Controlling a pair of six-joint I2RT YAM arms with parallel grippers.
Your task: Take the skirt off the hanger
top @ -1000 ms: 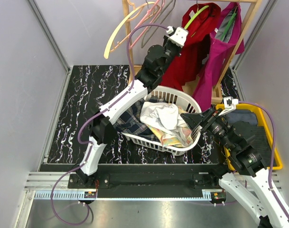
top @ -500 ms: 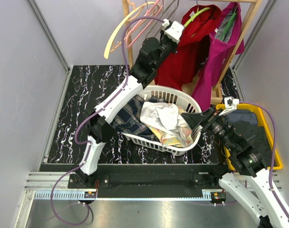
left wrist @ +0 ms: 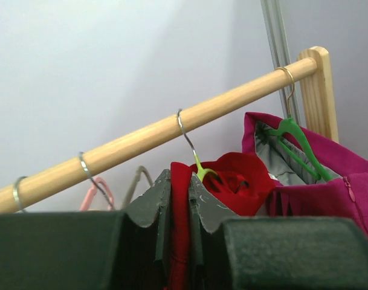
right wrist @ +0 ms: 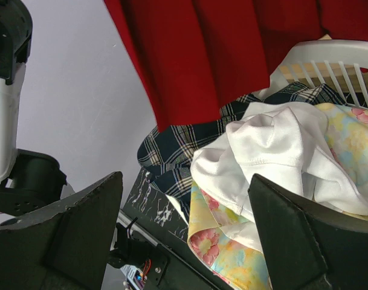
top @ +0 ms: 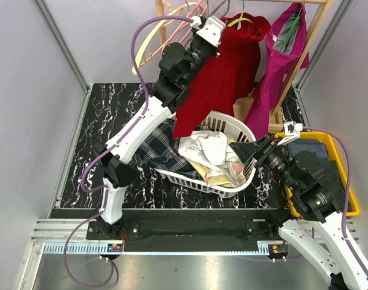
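Observation:
The red skirt (top: 217,78) hangs from a lime green hanger (top: 238,20) on the wooden rod (left wrist: 171,130). My left gripper (top: 222,30) is raised high beside the rod and shut on a fold of the skirt's upper edge. In the left wrist view the red cloth (left wrist: 238,187) is pinched between both jaws of the left gripper (left wrist: 179,181), just left of the hanger (left wrist: 202,172). The skirt drapes down and left over the basket. My right gripper (top: 244,151) stands open at the basket's right rim; the right gripper (right wrist: 184,181) has nothing between its jaws.
A white laundry basket (top: 232,121) holds plaid, white and floral clothes (right wrist: 274,151). A magenta garment (top: 274,66) hangs on a dark green hanger (left wrist: 298,136) to the right. Empty hangers (top: 171,24) hang at the rod's left. A yellow bin (top: 347,175) sits far right.
My left gripper has risen and moved left toward the rod, pulling the red skirt up and out to the left. Its jaws closed a little tighter. The right arm has stayed put.

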